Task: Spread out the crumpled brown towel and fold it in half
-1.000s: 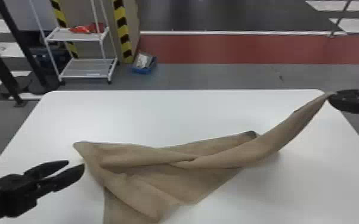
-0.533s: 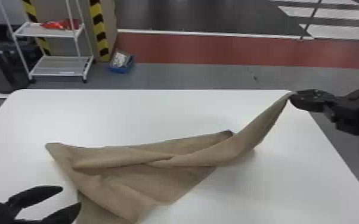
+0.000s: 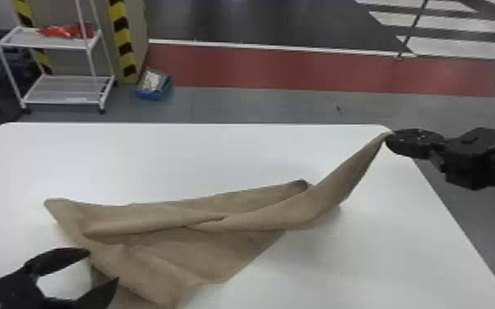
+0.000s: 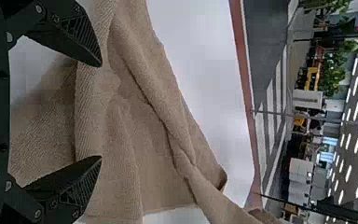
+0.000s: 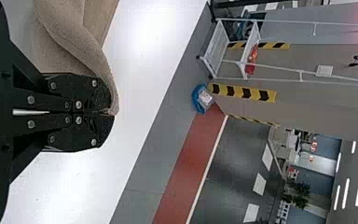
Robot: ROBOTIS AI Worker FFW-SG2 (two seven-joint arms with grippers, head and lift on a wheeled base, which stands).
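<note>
Brown towel [image 3: 201,250], finely ribbed and softly rumpled, is laid in loose folds across the smooth white table [image 3: 144,160]. One end is drawn into a tapering band and pinched by the right gripper [image 3: 389,138]; the left gripper [image 3: 103,266] is spread wide at a rounded fold.
</note>
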